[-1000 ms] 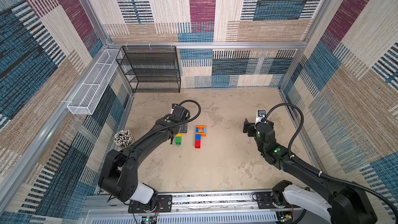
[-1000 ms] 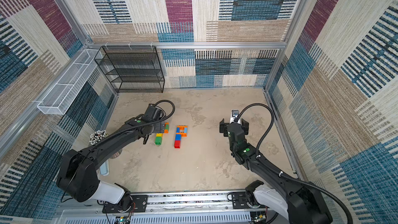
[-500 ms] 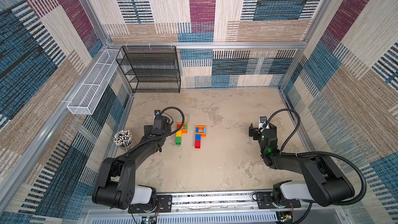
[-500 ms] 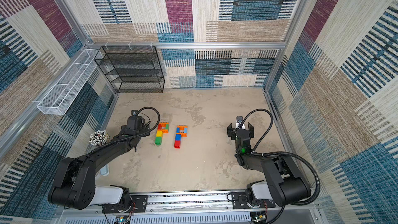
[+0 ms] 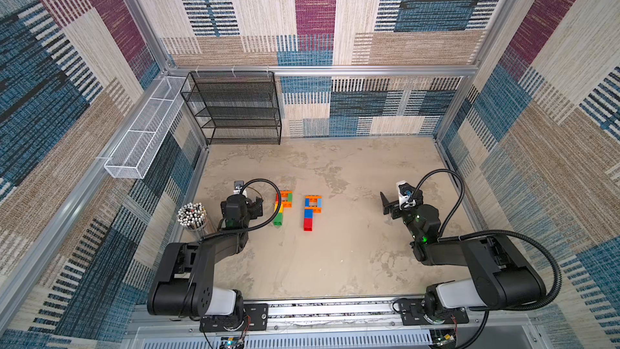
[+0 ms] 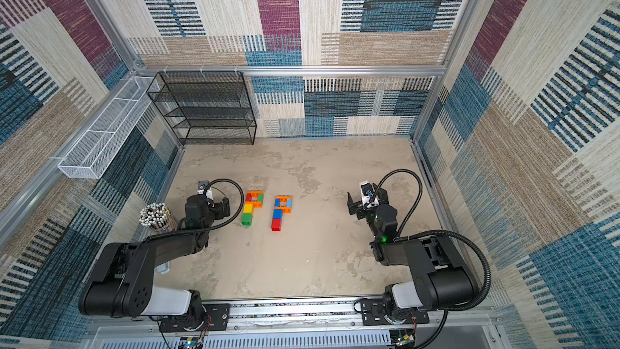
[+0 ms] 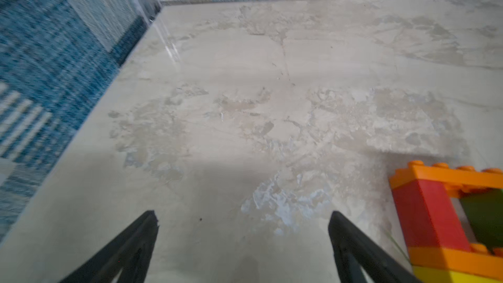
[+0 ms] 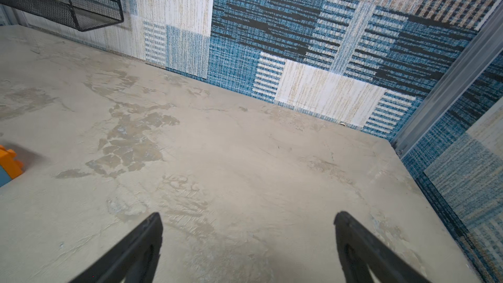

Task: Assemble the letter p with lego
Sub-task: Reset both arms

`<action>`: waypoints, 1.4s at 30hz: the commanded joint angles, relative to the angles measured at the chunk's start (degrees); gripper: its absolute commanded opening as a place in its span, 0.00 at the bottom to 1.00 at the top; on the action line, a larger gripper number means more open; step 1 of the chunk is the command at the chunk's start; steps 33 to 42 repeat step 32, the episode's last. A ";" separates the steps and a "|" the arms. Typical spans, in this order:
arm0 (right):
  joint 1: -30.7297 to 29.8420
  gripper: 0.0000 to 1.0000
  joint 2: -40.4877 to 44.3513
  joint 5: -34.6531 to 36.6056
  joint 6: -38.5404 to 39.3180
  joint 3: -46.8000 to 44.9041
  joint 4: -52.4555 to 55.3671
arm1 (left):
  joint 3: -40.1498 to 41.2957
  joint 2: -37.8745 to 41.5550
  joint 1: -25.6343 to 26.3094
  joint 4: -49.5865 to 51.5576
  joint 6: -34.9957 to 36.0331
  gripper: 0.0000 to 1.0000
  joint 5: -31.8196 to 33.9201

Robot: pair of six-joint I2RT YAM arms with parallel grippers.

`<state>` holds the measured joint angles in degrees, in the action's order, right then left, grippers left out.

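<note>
Top views both show, mid-frame on the mottled beige surface point(image 5: 335, 263), two flat-lying letters of chunky studded plastic lego: an orange-yellow-green P point(image 5: 278, 216) and an orange-blue-red P point(image 5: 308, 219). Light, stiff, slick-sided, I'd guess; pinch a stem's flat sides. Empty, the left fingers point(image 7: 141, 240) and right fingers point(image 8: 144, 243) stand apart.

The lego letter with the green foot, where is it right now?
The green-footed letter lies flat on the table in both top views, left of centre, between the left gripper and the red-footed letter, touching neither.
</note>
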<state>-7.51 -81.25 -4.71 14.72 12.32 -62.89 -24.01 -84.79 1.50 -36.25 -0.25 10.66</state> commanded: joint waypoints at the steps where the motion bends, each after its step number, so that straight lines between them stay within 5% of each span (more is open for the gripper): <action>1: 2.87 1.00 0.35 -5.87 -3.50 -0.11 -3.35 | -1.45 -2.95 -2.23 -6.95 0.30 0.99 -6.94; 8: 6.92 1.00 -1.05 -6.46 -8.43 -0.55 -6.24 | -1.50 -2.79 -3.16 -6.75 -0.75 0.99 -7.70; 11: 7.33 1.00 -7.11 -3.31 -9.82 -2.63 -16.51 | -1.72 -2.64 -3.17 -6.22 -0.76 0.99 -7.74; 13: 7.35 1.00 -5.98 3.11 -12.69 0.28 -8.37 | -1.96 -2.37 -3.16 -5.10 -0.89 0.99 -7.82; 16: 7.77 1.00 -6.17 5.87 -14.34 -0.18 -9.79 | -1.83 -2.41 -3.16 -5.69 -0.85 0.99 -7.84; 42: 7.73 1.00 -6.63 5.77 -14.26 -0.19 -10.45 | -2.02 -2.42 -3.17 -5.13 -0.81 0.99 -7.84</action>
